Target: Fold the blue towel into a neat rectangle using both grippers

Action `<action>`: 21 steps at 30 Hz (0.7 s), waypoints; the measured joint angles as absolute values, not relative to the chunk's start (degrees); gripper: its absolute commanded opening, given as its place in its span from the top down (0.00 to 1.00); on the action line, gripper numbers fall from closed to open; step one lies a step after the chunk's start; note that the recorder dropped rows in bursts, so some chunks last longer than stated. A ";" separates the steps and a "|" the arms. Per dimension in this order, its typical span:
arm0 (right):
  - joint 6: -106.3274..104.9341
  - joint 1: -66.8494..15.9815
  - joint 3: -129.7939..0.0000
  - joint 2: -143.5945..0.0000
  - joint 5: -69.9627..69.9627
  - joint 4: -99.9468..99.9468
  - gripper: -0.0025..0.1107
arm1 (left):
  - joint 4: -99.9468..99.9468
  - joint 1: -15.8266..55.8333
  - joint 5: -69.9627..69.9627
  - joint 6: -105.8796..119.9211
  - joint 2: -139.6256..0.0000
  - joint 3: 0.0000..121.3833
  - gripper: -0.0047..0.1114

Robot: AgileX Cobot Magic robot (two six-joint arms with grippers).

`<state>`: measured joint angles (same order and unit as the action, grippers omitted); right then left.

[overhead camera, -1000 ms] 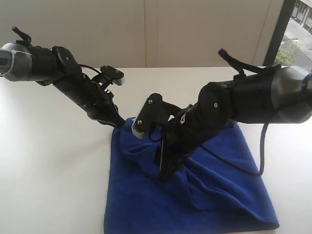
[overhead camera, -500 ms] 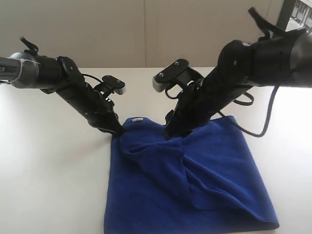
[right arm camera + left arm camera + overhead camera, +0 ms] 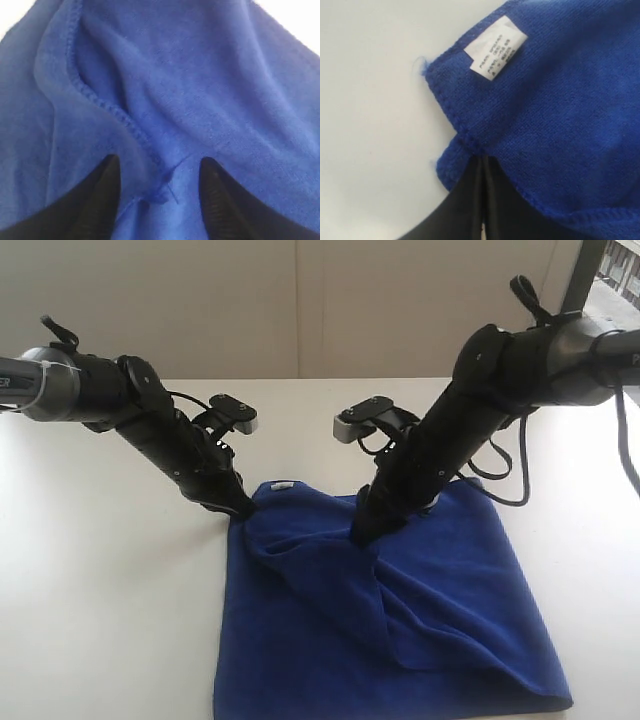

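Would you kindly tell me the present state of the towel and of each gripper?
blue towel: rumpled on the table, partly folded over, not yet a neat rectangle.
left gripper: shut on the towel's edge near the tag.
right gripper: open, jaws astride a stitched towel edge.

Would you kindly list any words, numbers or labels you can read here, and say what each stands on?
White tag on the blue towel: a few short lines of dark print, too blurred to quote.
Left arm, grey sleeve at the exterior view's edge: a cut-off scrap of lettering, unreadable.
Nothing else carries text.
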<state>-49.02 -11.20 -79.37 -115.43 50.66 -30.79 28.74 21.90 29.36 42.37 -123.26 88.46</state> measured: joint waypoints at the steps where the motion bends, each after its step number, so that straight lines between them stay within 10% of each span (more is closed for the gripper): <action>1: -50.01 -11.20 -79.37 -115.52 51.05 -30.55 0.57 | 28.74 21.90 29.36 42.37 -123.26 88.46 0.96; 21: -51.93 -11.10 -79.41 -118.55 51.85 -29.23 0.67 | 28.74 21.90 29.22 43.12 -123.26 88.46 0.96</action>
<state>-51.93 -11.10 -79.41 -118.55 51.85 -29.23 28.74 21.90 29.22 43.12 -123.26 88.46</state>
